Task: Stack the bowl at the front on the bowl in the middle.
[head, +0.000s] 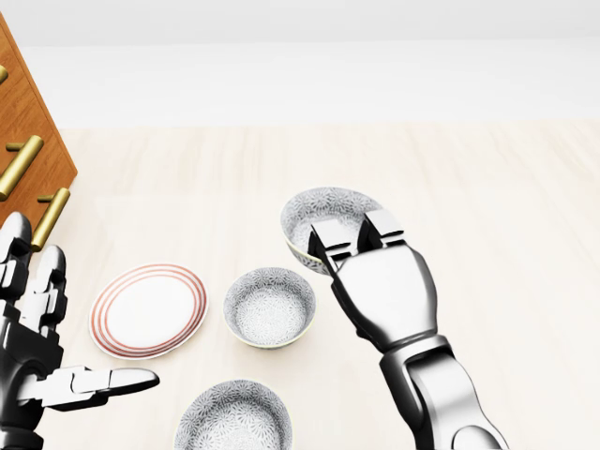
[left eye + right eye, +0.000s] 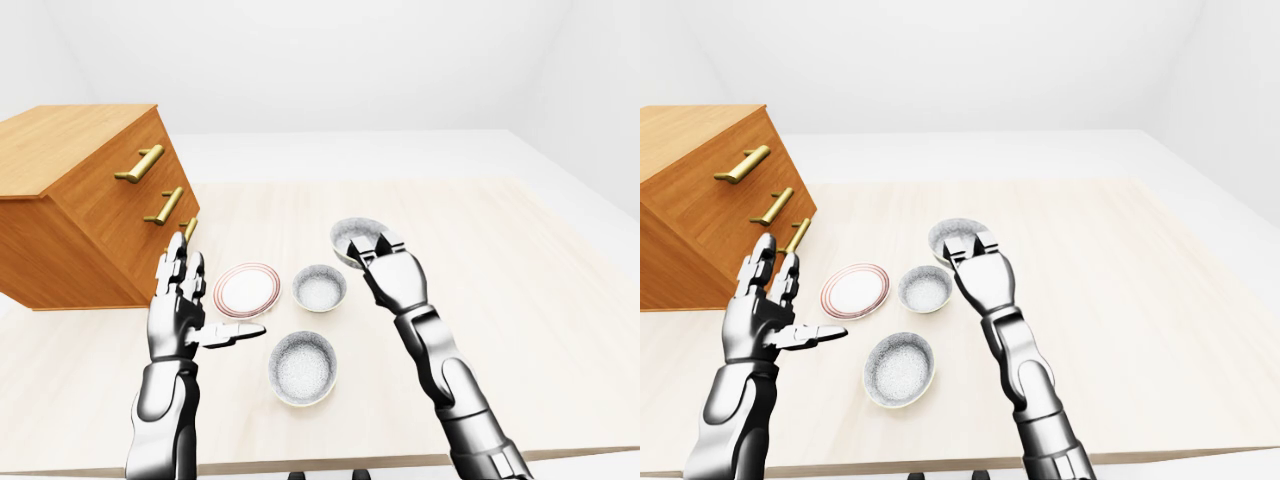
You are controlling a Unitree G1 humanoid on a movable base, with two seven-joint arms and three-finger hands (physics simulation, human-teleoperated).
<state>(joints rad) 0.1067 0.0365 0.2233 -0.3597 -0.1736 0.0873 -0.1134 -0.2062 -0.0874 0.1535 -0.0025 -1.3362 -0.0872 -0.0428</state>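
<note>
Three grey speckled bowls lie in a line on the pale wooden table (image 2: 520,300). The nearest bowl (image 2: 302,367) sits low in the left-eye view, and the middle bowl (image 2: 320,288) is just above it. At the farthest bowl (image 1: 330,214), my right hand (image 1: 352,240) has its fingers (image 1: 380,228) hooked over the near rim. This bowl looks tilted and slightly raised, and the thumb is hidden under it. My left hand (image 2: 200,300) is open, fingers up and thumb pointing right, left of the nearest bowl, holding nothing.
A white plate with red rings (image 2: 246,290) lies left of the middle bowl, close to my left hand. A tilted wooden dresser with brass handles (image 2: 80,200) fills the left side. The table's edge runs along the bottom of the eye views.
</note>
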